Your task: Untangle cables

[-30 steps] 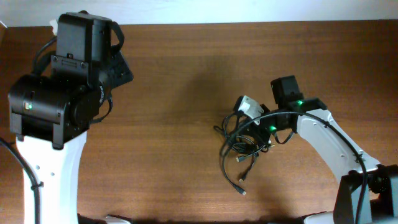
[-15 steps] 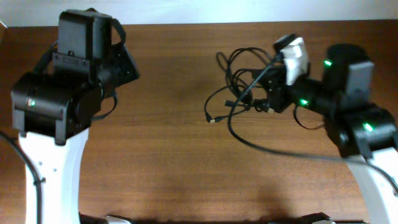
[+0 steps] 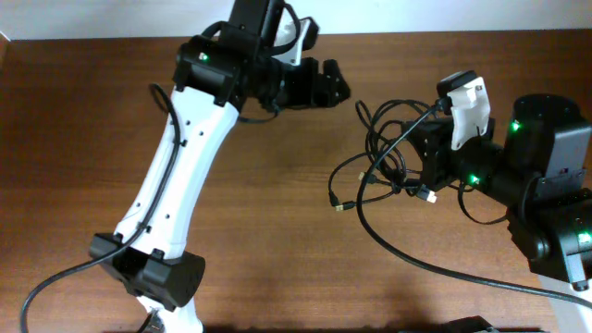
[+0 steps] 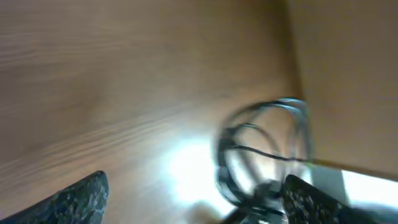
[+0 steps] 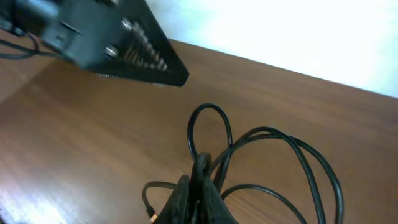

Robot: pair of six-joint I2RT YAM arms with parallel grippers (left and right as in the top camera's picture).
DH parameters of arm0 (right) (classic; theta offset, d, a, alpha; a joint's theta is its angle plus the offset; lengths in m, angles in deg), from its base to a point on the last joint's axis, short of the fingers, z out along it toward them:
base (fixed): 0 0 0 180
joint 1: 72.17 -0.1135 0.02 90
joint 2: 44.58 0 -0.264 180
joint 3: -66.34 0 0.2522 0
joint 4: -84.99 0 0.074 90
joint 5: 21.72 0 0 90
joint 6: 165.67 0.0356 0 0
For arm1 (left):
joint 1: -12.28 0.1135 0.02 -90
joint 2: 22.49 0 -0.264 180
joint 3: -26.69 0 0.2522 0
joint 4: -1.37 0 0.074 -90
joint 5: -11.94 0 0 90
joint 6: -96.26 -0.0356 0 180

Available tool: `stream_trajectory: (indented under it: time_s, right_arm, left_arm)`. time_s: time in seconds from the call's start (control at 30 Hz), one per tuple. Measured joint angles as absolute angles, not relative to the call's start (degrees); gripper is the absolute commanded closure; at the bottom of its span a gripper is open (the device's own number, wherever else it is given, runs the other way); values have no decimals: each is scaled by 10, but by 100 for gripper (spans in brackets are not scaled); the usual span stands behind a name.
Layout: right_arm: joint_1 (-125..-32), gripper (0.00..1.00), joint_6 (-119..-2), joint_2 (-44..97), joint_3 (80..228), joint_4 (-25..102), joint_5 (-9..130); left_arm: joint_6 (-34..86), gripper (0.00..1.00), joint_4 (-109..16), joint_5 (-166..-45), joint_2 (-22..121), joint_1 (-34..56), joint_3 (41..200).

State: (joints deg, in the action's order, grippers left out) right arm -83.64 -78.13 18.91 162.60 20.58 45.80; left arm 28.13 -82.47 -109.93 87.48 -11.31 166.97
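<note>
Cables (image 3: 384,150) bunch in a dark tangle pinched tight by the right end effector (image 3: 421,162); their loops spread toward its 9 o'clock over the tabletop (image 3: 240,240); the right wrist camera's own cable trails off toward 5 o'clock; the left end effector (image 3: 331,85), fingers spread wide and holding nothing, hangs at the tangle's 10 o'clock, apart from it.

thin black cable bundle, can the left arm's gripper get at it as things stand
Probably yes: the open left gripper faces the bundle of thin black cables, with only bare wooden table between. The shut right gripper holds its far side.
</note>
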Motion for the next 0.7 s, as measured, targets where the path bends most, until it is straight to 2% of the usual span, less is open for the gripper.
stream_trajectory:
  time_s: [0.1, 0.3, 0.43, 0.7]
  right_arm:
    - [-836, 96, -785, 189, 1626, 197, 465]
    - [-836, 96, -792, 189, 1626, 175, 475]
    - [-836, 96, -795, 189, 1626, 172, 492]
    - [-836, 96, -796, 189, 1626, 175, 506]
  left_arm:
    - [284, 4, -799, -1159, 875, -141, 1670]
    - [286, 5, -776, -1175, 881, -203, 1670]
    - [308, 0, -777, -1177, 905, -196, 1670]
    - [441, 1, -786, -1153, 910, -178, 1670]
